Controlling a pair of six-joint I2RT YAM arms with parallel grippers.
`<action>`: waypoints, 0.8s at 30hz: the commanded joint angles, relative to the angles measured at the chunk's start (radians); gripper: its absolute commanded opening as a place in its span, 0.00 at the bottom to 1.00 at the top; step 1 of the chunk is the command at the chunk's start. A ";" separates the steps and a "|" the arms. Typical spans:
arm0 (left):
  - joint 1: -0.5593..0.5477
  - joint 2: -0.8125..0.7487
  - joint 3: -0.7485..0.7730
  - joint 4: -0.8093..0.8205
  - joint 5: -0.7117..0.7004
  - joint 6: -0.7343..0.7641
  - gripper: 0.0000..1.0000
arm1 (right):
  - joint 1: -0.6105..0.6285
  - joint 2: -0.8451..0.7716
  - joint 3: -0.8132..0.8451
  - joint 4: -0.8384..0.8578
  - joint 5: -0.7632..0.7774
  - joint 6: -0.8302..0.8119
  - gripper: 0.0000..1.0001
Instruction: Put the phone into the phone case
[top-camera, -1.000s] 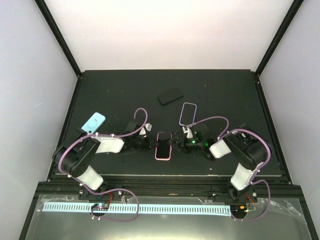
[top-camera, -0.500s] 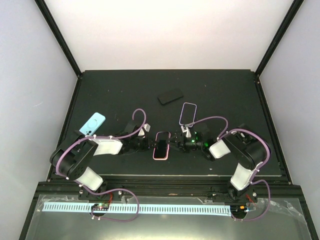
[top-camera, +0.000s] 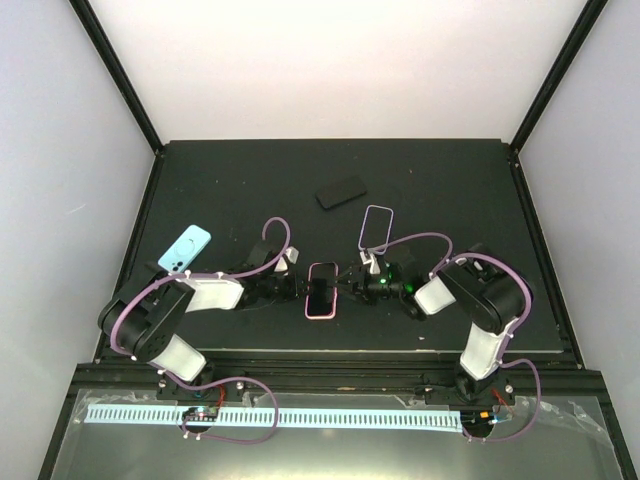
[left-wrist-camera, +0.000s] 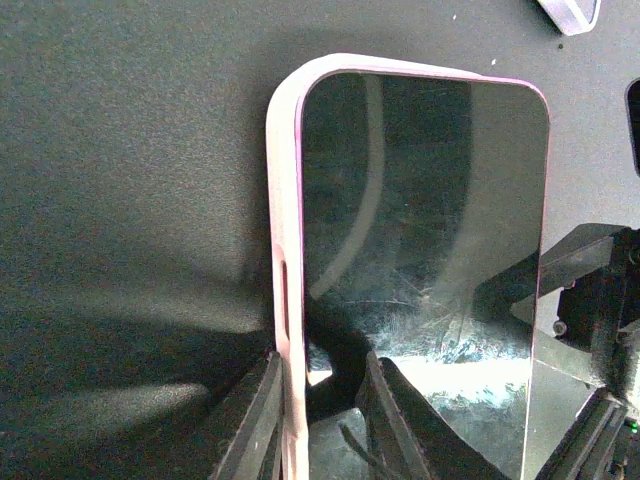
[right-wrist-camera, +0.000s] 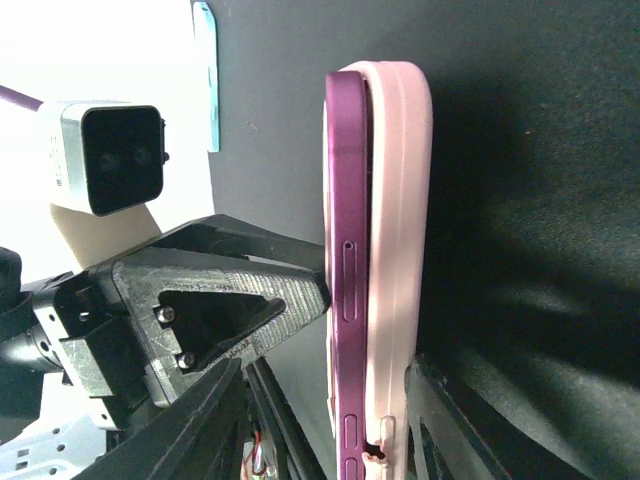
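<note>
The right gripper (right-wrist-camera: 325, 400) straddles the purple phone (right-wrist-camera: 345, 250) and the pink phone case (right-wrist-camera: 395, 250), its fingertips in view. No writing is readable. Mid-table, the glossy, smudged phone sits proud of the matte, round-cornered case, whose long wall the left gripper (left-wrist-camera: 320, 375) pinches

Overhead glare on phone (left-wrist-camera: 420, 250) screen, soft shadows

- Left gripper (top-camera: 302, 290) and right gripper (top-camera: 345, 286) block the 2 long sides of the cased phone (top-camera: 321, 290).
- Far side: lilac-rimmed case (top-camera: 376, 228) lies near, black phone (top-camera: 341, 192) farther back.
</note>
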 joint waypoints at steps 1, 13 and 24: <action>-0.014 0.041 -0.039 -0.101 -0.014 0.012 0.25 | 0.055 0.028 0.061 0.115 -0.047 0.007 0.45; 0.023 0.030 -0.107 0.003 0.049 -0.017 0.29 | 0.068 0.053 0.067 0.172 -0.056 0.052 0.43; 0.024 0.012 -0.086 -0.058 0.027 0.004 0.29 | 0.068 0.021 0.072 -0.039 0.013 -0.073 0.14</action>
